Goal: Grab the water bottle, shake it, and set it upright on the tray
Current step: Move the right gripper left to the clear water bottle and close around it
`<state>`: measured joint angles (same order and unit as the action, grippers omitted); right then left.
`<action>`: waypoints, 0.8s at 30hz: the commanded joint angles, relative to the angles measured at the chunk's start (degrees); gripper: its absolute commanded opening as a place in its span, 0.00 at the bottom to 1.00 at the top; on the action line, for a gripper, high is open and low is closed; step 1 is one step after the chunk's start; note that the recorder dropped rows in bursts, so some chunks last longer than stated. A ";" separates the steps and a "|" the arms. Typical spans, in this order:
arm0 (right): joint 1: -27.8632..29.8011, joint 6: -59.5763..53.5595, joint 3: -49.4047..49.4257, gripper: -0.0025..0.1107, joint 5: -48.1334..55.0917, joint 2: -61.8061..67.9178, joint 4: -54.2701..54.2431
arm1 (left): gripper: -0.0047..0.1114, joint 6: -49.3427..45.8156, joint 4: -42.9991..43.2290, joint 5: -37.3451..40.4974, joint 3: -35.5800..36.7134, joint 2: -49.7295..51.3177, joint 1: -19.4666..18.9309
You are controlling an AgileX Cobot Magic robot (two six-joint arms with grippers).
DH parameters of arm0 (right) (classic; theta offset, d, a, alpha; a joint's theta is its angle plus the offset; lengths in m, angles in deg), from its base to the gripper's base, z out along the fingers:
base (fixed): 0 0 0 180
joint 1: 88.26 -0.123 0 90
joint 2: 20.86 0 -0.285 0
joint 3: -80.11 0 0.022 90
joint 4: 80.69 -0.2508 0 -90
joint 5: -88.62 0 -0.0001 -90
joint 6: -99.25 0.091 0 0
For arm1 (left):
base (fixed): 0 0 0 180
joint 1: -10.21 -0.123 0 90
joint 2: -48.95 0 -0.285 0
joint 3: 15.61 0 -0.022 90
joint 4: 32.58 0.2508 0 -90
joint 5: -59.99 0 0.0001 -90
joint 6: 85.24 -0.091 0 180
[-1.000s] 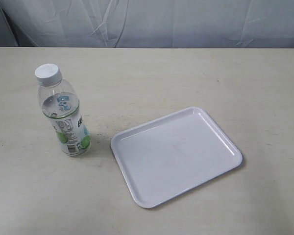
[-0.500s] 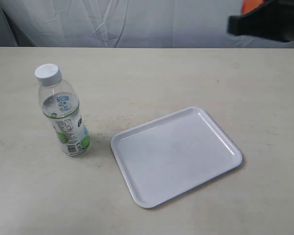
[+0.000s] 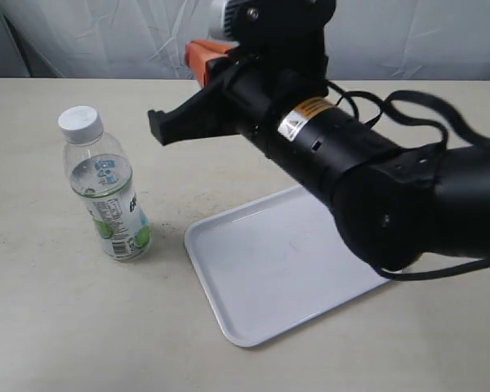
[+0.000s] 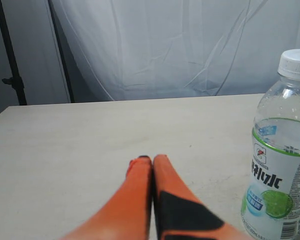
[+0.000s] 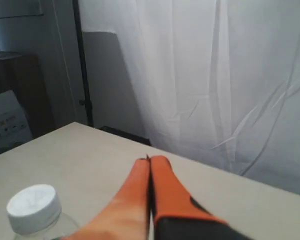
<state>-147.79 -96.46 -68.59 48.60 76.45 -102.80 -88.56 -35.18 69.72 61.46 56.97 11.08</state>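
The water bottle (image 3: 106,192) stands upright on the table at the left, clear with a white cap and a green-and-white label. To its right the white tray (image 3: 261,278) lies flat, partly covered by my right arm. My right gripper (image 3: 198,61) hangs shut and empty above the table, behind and right of the bottle. In the right wrist view its orange fingers (image 5: 150,161) are pressed together to the right of the bottle cap (image 5: 32,207). My left gripper (image 4: 151,160) is shut and empty, low over the table, with the bottle (image 4: 282,160) beside it. The left arm is outside the exterior view.
The big black right arm (image 3: 367,180) reaches in from the right over the tray's far half. A white curtain (image 3: 106,33) hangs behind the table's back edge. A dark stand pole (image 4: 7,50) is beyond the table.
My right arm has swept in from the upper right, across the tray, toward the bottle. The bottle and tray have not moved.
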 commanded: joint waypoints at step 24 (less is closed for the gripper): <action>0.07 21.87 -1.48 0.94 1.26 9.01 28.58 | 0.06 0.15 0.16 -0.68 0.16 -0.24 0.40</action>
<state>-147.79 -76.08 -68.92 51.15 84.15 -75.90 -88.56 -35.18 69.72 61.46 56.97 11.08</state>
